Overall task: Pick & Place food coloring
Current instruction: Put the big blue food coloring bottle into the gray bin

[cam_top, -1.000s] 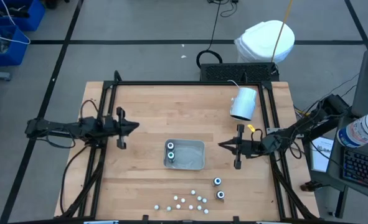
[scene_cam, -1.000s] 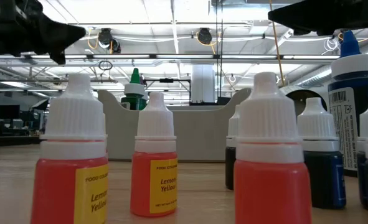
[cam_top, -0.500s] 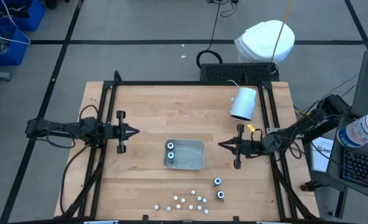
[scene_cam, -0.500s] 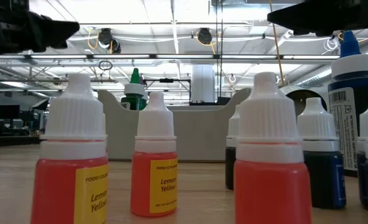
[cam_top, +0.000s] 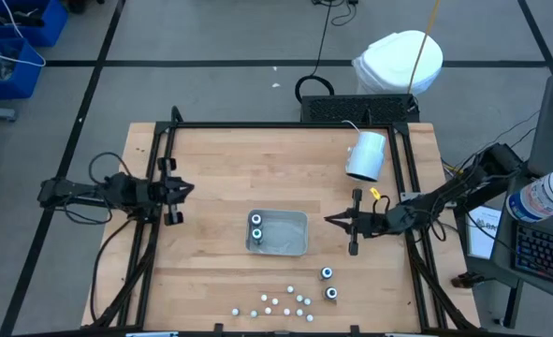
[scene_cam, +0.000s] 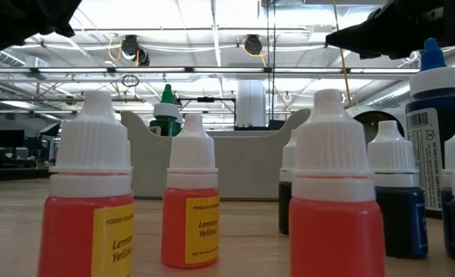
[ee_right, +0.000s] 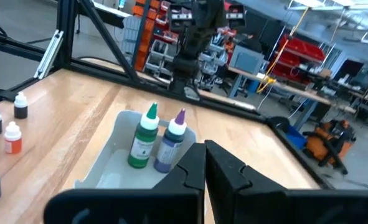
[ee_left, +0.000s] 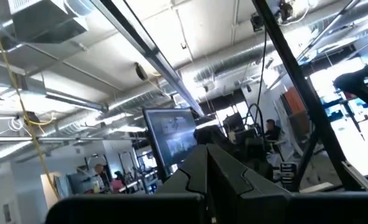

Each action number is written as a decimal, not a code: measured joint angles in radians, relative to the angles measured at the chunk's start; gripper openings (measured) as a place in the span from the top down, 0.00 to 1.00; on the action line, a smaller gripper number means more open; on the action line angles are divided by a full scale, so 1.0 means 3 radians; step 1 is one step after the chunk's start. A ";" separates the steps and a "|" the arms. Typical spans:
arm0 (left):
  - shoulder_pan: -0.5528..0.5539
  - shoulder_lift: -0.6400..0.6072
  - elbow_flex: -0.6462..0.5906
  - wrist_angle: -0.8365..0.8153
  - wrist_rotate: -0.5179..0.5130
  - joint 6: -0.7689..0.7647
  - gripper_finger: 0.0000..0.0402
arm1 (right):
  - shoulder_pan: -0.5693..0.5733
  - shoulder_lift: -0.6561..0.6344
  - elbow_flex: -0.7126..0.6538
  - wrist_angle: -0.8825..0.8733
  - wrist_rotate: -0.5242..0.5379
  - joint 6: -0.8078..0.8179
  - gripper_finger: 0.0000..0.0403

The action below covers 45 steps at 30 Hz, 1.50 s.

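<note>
Two food coloring bottles (cam_top: 255, 227) in the tray (cam_top: 290, 245); both end effectors closed, empty.

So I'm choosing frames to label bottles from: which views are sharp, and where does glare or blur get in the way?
High view: even light, bottles tiny. Low view: near yellow bottles sharp, bright ceiling lights behind. Right wrist view: tray bottles clear, fingers blurred. Left wrist view: ceiling and room, window glare.
</note>
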 joint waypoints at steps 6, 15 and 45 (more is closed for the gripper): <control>0.0000 0.0000 0.0001 -0.0385 0.0000 -0.0362 0.98 | 0.0003 0.0023 0.0001 -0.0122 0.0003 0.0131 1.00; -0.0001 0.0000 0.0001 -0.0501 -0.0013 -0.0421 0.98 | 0.0471 -0.0202 0.0001 -0.0312 0.0790 -0.0088 1.00; 0.0000 0.0000 0.0001 -0.0686 -0.0121 -0.0159 0.98 | 0.0746 -0.0913 -0.0647 0.0280 0.0720 -0.0308 0.75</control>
